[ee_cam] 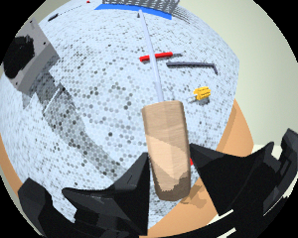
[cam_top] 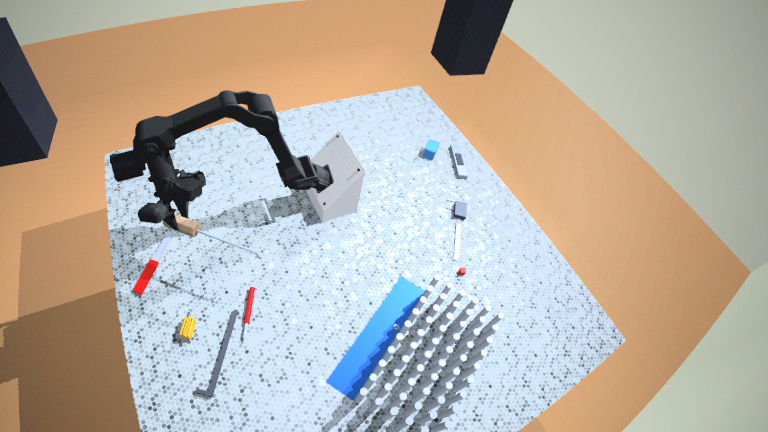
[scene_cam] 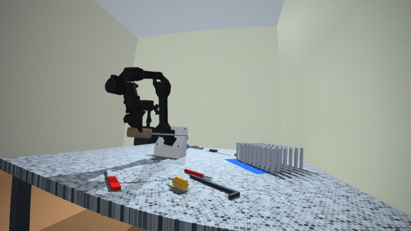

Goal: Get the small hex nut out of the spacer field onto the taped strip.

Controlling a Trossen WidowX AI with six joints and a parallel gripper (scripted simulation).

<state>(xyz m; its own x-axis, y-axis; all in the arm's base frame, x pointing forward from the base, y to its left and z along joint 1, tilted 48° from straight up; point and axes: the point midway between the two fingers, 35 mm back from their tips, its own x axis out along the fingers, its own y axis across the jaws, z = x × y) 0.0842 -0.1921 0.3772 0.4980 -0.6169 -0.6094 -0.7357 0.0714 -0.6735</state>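
The small hex nut lies at the spacer-side edge of the blue taped strip, close to the front row. The metal spacers stand upright in rows behind it. My gripper is shut on the wooden handle of a long thin hook tool. It holds the tool raised above the table, near its left end in the top view, far from the field. The tool's shaft points away from the hand; its tip is small in view.
A red-handled knife, red screwdriver, dark L-shaped bar and yellow-handled tool lie on the hand's side. A red cube lies near the spacers. The grey base block supports my arm.
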